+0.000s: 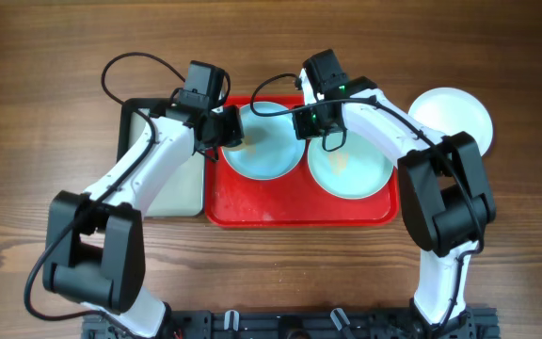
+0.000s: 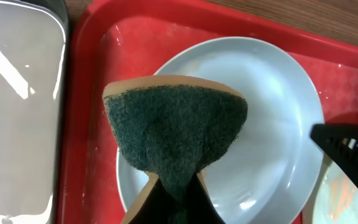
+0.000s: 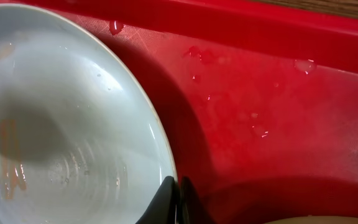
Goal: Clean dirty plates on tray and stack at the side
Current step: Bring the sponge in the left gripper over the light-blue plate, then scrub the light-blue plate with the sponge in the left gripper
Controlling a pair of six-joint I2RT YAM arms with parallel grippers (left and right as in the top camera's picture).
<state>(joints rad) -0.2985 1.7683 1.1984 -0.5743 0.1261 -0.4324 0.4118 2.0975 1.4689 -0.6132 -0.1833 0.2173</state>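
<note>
The red tray (image 1: pixel 299 212) holds two pale aqua plates side by side. My left gripper (image 1: pixel 226 130) is shut on a green-faced sponge (image 2: pixel 176 130) and holds it over the left aqua plate (image 2: pixel 272 106), which looks wet and smeared with orange. My right gripper (image 3: pixel 178 193) is shut on the rim of the left aqua plate, which carries an orange smear and water; it is seen from above (image 1: pixel 356 169) too. The white plate (image 1: pixel 454 118) lies on the table, right of the tray.
A smaller black-rimmed tray with a pale inside (image 1: pixel 172 184) lies against the red tray's left side. Water drops sit on the red tray's floor (image 3: pixel 278 112). My right gripper's finger (image 2: pixel 347 144) shows by the left plate's right edge.
</note>
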